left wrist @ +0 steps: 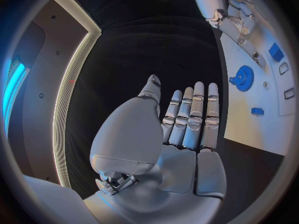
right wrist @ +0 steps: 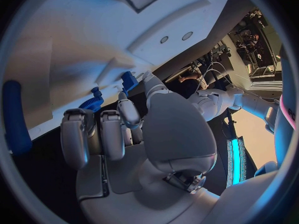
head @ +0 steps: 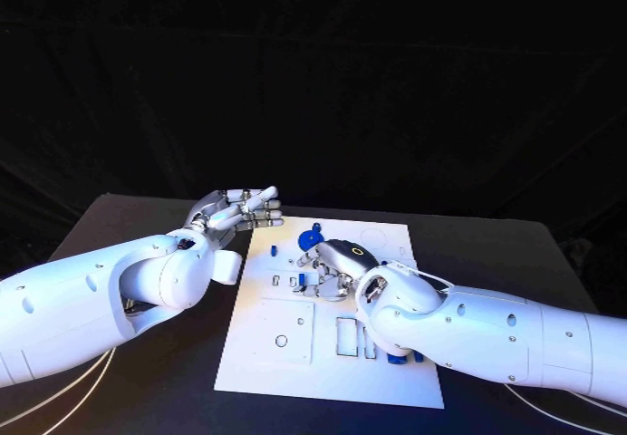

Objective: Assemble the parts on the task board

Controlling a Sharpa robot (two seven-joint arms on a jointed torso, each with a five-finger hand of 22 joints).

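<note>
Task board (head: pixel 294 362) is lying flat in the middle of the black table (head: pixel 523 249); every place below is taken from the board.

Right hand (head: pixel 333 265) is hovering low over the board's far half, palm down, fingers curled loosely toward the plate. Whether anything is pinched under them cannot be told; in the right wrist view the fingers (right wrist: pixel 102 134) are bending inward with a blue block showing between the thumb and fingertips.

Blue gear (head: pixel 311 240) is sitting on the board just beyond the right hand's fingertips, near the far edge. A small blue peg (head: pixel 274 247) is standing left of the gear, toward the board's left edge. More blue parts (head: pixel 396 357) are lying at the board's near right edge, partly covered by the right forearm.

Left hand (head: pixel 242 210) is holding off the board's far left corner, raised, fingers straight and spread, gripping nothing; the left wrist view is showing the flat empty palm (left wrist: pixel 181 154).

Judgement: the step in hand looks like letting go of the small blue block. To do it well, open the fingers clear of the block, lift away, and avoid brushing the peg. The left hand should be staying clear of the board.
</note>
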